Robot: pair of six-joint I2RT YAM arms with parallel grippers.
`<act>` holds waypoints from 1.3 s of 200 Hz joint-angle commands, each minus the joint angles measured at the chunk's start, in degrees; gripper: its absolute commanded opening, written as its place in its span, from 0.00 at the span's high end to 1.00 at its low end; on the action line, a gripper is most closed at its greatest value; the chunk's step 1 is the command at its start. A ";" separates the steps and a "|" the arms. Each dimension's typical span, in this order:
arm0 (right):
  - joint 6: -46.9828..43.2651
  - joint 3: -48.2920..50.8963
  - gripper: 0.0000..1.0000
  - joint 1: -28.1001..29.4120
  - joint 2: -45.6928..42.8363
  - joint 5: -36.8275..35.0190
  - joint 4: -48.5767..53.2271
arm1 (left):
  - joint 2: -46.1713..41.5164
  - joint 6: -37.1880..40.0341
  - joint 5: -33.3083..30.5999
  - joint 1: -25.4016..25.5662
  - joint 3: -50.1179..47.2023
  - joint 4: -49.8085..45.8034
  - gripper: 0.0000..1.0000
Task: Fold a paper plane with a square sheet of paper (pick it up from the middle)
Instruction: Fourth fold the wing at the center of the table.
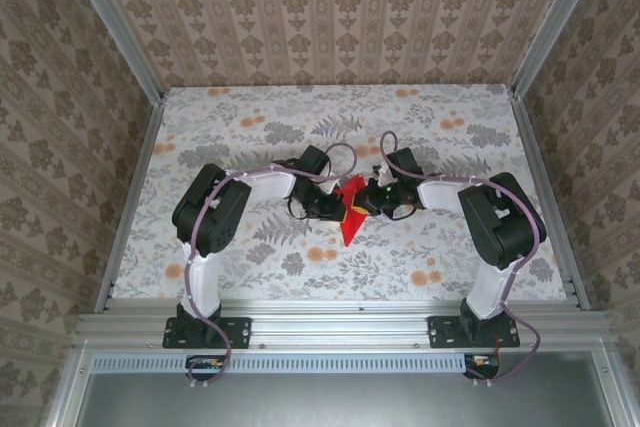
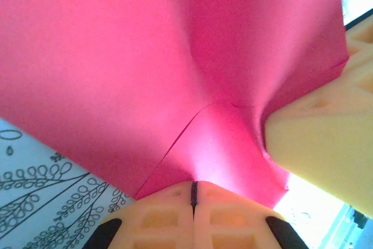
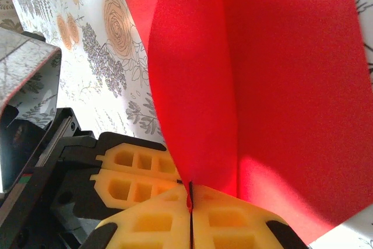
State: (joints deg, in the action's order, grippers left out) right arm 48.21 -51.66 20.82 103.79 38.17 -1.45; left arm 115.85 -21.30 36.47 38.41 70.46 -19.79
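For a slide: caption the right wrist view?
Mid-fold: right gripper and left gripper pinch the creased red paper above the floral table.

One red paper sheet [image 1: 349,225]; two hands, left hand [image 1: 341,210], right hand [image 1: 363,202]; one table [image 1: 250,117].

Bright red paper [image 3: 262,86] is showing plain and unmarked above pale yellow, grid-moulded fingers [image 3: 233,220], while beyond those fingers a white tablecloth [image 1: 250,137] is carrying grey leaves and orange flowers, beige wallpaper [image 1: 340,17] is repeating brown floral stripes, and arms [image 1: 210,212] are showing black and white.
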 commanded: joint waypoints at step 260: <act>-1.13 -4.15 0.90 1.60 7.59 -0.37 0.62 | -6.08 -1.94 -2.65 -1.77 -2.47 -0.24 0.92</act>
State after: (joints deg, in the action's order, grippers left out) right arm 47.99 -54.83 22.20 110.02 38.61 -1.58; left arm 112.20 -23.07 35.59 37.01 68.23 -17.96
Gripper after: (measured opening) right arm 0.103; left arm 0.073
